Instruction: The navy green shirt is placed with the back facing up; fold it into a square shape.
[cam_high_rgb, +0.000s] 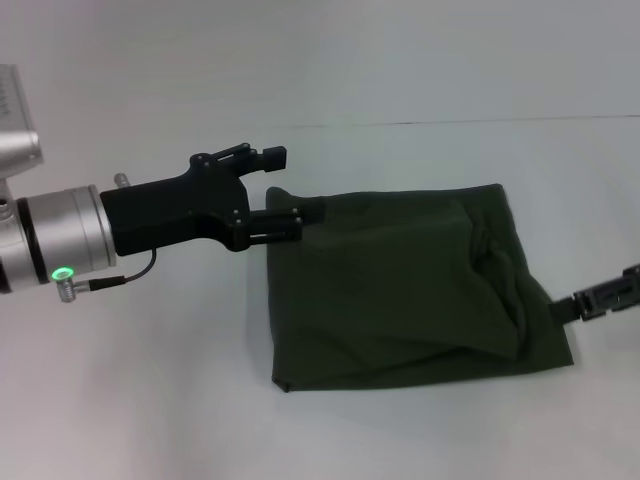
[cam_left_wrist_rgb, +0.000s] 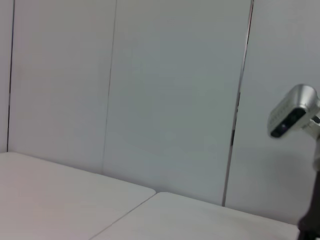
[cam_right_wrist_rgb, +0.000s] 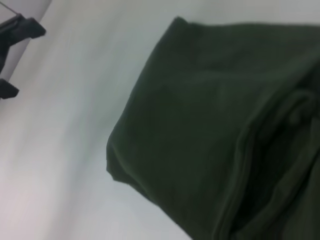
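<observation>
The navy green shirt lies folded into a rough rectangle on the white table, with creases down its right side. My left gripper is at the shirt's far left corner. It is open, one finger above the cloth and the other at the corner's edge. My right gripper reaches in from the right edge of the head view and is above the shirt's right hem. The right wrist view is mostly filled by the shirt, with the left gripper small and far off, its fingers apart.
White table surface surrounds the shirt on all sides. The left wrist view shows pale wall panels, the table's seam and the right arm's wrist camera at the side.
</observation>
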